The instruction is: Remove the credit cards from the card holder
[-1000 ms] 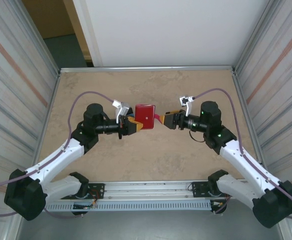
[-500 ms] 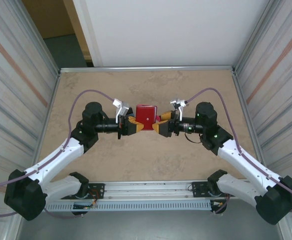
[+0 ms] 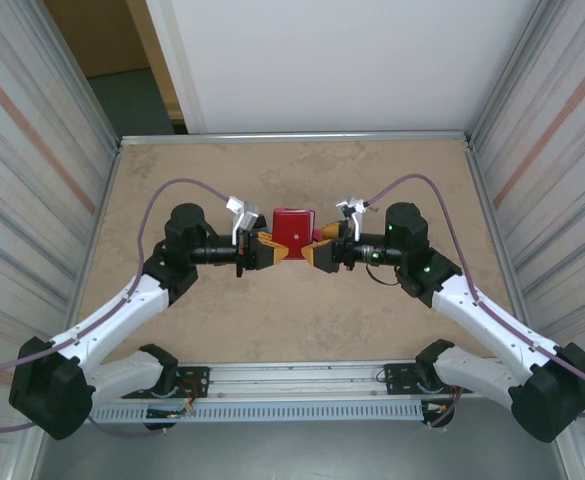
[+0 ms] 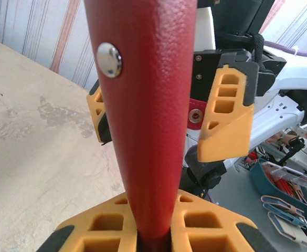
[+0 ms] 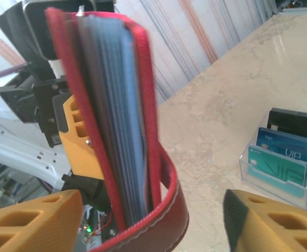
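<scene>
The dark-red card holder (image 3: 292,228) hangs above the table's middle, edge-on, with my left gripper (image 3: 271,249) shut on its spine. In the left wrist view the red spine (image 4: 148,105) with a silver snap (image 4: 109,59) rises from between my yellow fingers (image 4: 200,226). My right gripper (image 3: 318,252) stands open at the holder's opposite edge. In the right wrist view the closing tab (image 5: 166,218) loops between the right gripper's (image 5: 153,226) spread fingers (image 5: 32,220). Pale blue-grey layers (image 5: 116,105) show between the covers; I cannot tell cards from panels.
A clear plastic stand (image 5: 282,160) with teal, blue and dark cards sits on the beige tabletop (image 5: 221,110) in the right wrist view. Striped walls (image 3: 32,180) close in both sides, and a white panel (image 3: 332,60) stands at the back.
My right gripper has moved left up to the card holder, its open fingers now either side of the tab. The left gripper has held still with the holder.
</scene>
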